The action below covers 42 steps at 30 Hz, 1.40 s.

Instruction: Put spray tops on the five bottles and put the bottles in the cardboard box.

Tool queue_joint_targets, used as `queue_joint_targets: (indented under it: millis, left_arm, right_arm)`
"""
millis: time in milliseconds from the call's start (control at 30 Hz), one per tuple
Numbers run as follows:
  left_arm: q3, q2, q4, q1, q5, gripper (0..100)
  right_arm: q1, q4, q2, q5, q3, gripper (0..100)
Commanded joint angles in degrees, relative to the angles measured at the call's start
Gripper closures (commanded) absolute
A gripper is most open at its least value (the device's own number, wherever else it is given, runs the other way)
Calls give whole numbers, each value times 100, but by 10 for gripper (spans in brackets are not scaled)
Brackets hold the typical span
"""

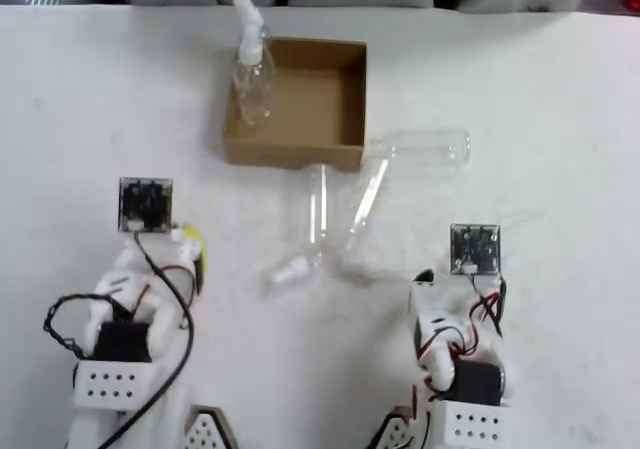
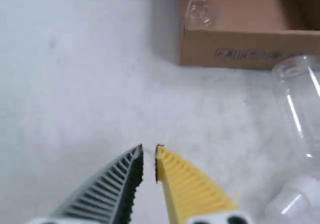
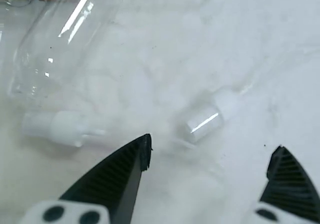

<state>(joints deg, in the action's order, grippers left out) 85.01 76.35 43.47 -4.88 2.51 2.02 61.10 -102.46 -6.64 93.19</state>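
Note:
A capped clear bottle stands in the left side of the cardboard box. Three more clear bottles lie on the table in front of the box: one on its side, and two pointing toward the arms with white spray tops at their near ends. My left gripper is shut with nothing in it, low over the table short of the box. My right gripper is open above a small white spray top, beside a bottle.
The box's front wall faces the arms. Both arm bases sit at the near edge. Open table surface lies left of the box and at the far right.

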Motion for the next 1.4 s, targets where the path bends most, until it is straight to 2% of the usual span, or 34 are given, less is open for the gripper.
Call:
queue_joint_targets:
  millis: [0, 67, 233, 300, 467, 600, 833, 1033, 1367]
  left_arm:
    - [281, 303, -9, -224, -62, 936]
    - [501, 505, -9, -321, -62, 936]
    - [1108, 1253, 35, -400, -62, 936]
    - [1248, 1587, 114, -400, -62, 936]
    - [1240, 2193, 923, -409, -79, 936]
    - [1231, 2325, 1116, -409, -571, 936]
    - [1231, 2325, 1125, -409, -695, 936]
    - [1231, 2325, 1125, -409, -703, 936]
    - [1231, 2325, 1125, -409, -703, 936]
  right_arm:
    - [13, -110, -22, -158, -686, 663]
    - [-163, -110, -13, -167, -985, 676]
    - [-866, -127, 4, -185, -1670, 811]
    - [-1095, -101, 207, -185, -2004, 821]
    - [-1701, -110, 1859, -132, -3033, 848]
    - [-2062, -101, 3714, 387, -4211, 907]
    - [-2747, -110, 5763, 1073, -5662, 910]
    - [-3371, -136, 6809, 1169, -6338, 910]
    - [-3451, -136, 8848, 1169, -7446, 886]
